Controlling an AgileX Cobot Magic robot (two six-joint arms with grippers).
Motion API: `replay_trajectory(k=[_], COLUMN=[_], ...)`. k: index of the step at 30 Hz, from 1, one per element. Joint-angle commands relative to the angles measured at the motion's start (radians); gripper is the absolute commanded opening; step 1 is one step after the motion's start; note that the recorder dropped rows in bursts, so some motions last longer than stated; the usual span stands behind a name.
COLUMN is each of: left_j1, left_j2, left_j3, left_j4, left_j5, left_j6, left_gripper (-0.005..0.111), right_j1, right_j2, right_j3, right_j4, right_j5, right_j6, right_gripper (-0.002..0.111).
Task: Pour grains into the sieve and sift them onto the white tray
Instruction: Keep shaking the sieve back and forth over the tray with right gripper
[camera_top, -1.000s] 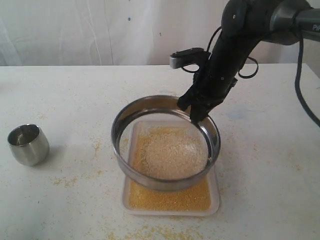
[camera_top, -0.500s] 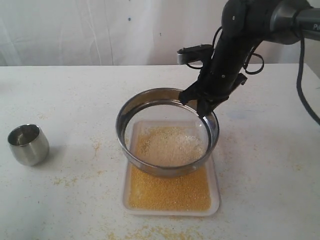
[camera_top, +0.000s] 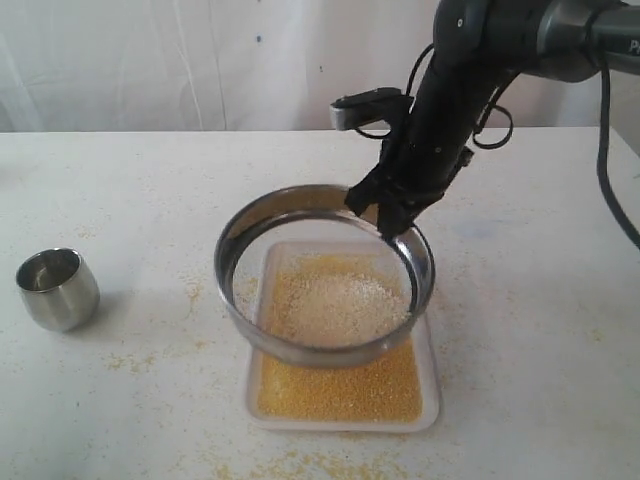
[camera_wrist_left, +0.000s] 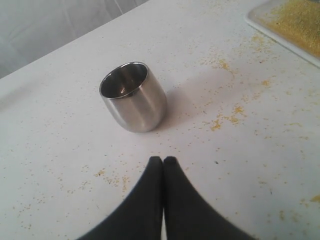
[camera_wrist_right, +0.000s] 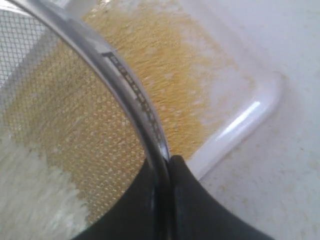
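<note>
Right gripper (camera_wrist_right: 162, 167) is clamped hard on the thin steel rim of the sieve (camera_wrist_right: 125, 80), jaws nearly together with only the rim between them. In the exterior view the grip (camera_top: 390, 215) is seen on the far right part of the ring. Left gripper (camera_wrist_left: 163, 162) is fully closed on nothing and parked just short of the steel cup (camera_wrist_left: 132, 97), which stands upright and looks empty. Compared with half a second ago, the sieve (camera_top: 320, 352) is shifted left and slightly nearer; a second ago it sat lower and further right, so a side-to-side shake is judged to be under way. Pouring is taken as done. Pale grains (camera_top: 345, 305) are heaped on the mesh, and a yellow layer (camera_top: 340, 385) is spread on the white tray (camera_top: 340, 425). The sieve is held mouth up, roughly level, over the far half of the tray and overhanging its left edge. Being round, it has no long axis; the tray's long axis runs from near to far.
</note>
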Motion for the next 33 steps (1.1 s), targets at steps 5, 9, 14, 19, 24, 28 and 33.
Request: replay_trajectory(k=[5, 9, 14, 19, 24, 28, 33], left_j1=[-0.004, -0.004, -0.004, -0.004, -0.004, -0.004, -0.004], left_j2=[-0.005, -0.005, -0.005, -0.005, -0.005, -0.005, -0.005], left_j3=[0.003, 0.003, 0.003, 0.003, 0.003, 0.003, 0.003], left_j4=[-0.006, -0.006, -0.006, -0.006, -0.006, -0.006, -0.006], left_j5=[0.000, 0.000, 0.000, 0.000, 0.000, 0.000, 0.000], left_j6=[-0.001, -0.001, -0.001, -0.001, -0.001, -0.001, -0.001], left_gripper=[0.001, 0.001, 0.001, 0.001, 0.001, 0.001, 0.001], right_j1=[-0.006, -0.029, -0.019, -0.026, -0.027, -0.037, -0.020], right_j2=[-0.011, -0.018, -0.011, -0.011, -0.008, -0.007, -0.016], right_j3=[-0.006, -0.006, 0.000, 0.000, 0.001, 0.001, 0.008], right_j4=[0.064, -0.157, 0.020, -0.115, -0.202, -0.054, -0.115], right_j5=[0.071, -0.044, 0.071, 0.025, 0.019, 0.071, 0.024], right_j6=[-0.213, 0.303, -0.132, 0.134, 0.193, 0.100, 0.102], right_gripper=[0.000, 0.000, 0.000, 0.000, 0.000, 0.000, 0.000])
